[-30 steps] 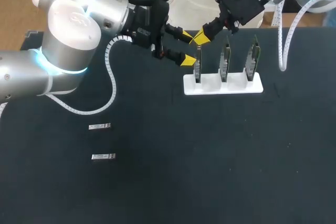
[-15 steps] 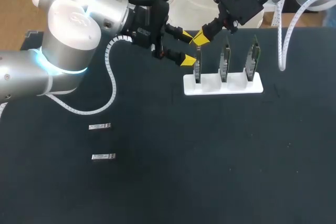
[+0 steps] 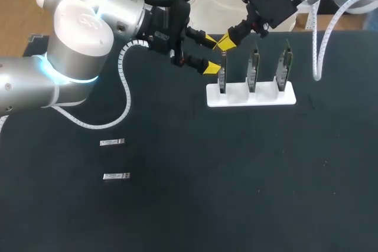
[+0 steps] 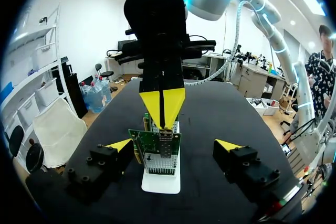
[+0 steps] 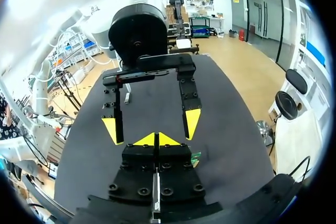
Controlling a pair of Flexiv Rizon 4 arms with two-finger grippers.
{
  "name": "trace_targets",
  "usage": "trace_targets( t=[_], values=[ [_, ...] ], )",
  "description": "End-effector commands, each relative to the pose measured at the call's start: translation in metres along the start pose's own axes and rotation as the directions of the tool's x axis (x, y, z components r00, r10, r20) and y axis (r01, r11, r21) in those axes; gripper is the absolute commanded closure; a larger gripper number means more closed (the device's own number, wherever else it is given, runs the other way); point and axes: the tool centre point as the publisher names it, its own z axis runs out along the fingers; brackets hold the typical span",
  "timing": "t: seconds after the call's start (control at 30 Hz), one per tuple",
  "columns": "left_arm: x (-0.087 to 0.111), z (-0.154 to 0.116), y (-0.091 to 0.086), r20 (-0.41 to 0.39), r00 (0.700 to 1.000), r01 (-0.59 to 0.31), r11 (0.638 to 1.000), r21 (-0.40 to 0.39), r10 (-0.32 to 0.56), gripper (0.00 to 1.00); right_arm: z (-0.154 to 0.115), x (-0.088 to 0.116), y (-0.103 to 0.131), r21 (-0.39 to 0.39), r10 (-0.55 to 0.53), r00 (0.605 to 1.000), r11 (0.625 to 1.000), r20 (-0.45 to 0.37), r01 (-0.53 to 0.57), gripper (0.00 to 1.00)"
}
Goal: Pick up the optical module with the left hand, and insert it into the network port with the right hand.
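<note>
Because each is a small, flat, silver metal-cased block, the upper optical module (image 3: pixel 112 142) and the lower optical module (image 3: pixel 116 176) look light and rigid. Their smooth shells could slip, though, and their connector ends are likely delicate. A hold across the long sides near mid-length, leaving one end free, seems safest. Both lie untouched on the black counter (image 3: pixel 236 175) in the lower left of the head view, one just below the other. The left end effector (image 3: pixel 208 54) is well apart from them, in the upper middle. Its yellow-tipped fingers are spread wide beside the leftmost green circuit board (image 3: pixel 222 78), which stands in the white stand (image 3: pixel 251 97). The right end effector (image 3: pixel 227 42) hangs above that board, its tips pressed together with nothing visible between them.
</note>
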Motion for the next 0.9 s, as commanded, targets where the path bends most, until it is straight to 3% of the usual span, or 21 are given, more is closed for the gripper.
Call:
trace_targets(
  t=[0.03, 0.63, 0.9],
  values=[
    [-0.001, 0.001, 0.001, -0.005, 1.0, 0.002, 1.0, 0.002, -0.002, 0.0, 0.0, 0.007, 0.002, 0.008, -0.013, 1.0, 1.0, 0.013, 0.013, 1.0],
    [-0.001, 0.001, 0.001, -0.005, 1.0, 0.002, 1.0, 0.002, -0.002, 0.0, -0.026, -0.011, 0.0, 0.034, -0.056, 0.994, 0.998, 0.091, 0.053, 1.0],
    [-0.001, 0.001, 0.001, -0.005, 1.0, 0.002, 1.0, 0.002, -0.002, 0.0, -0.051, -0.002, 0.0, 0.019, -0.07, 0.989, 0.997, 0.127, 0.068, 1.0]
  ],
)
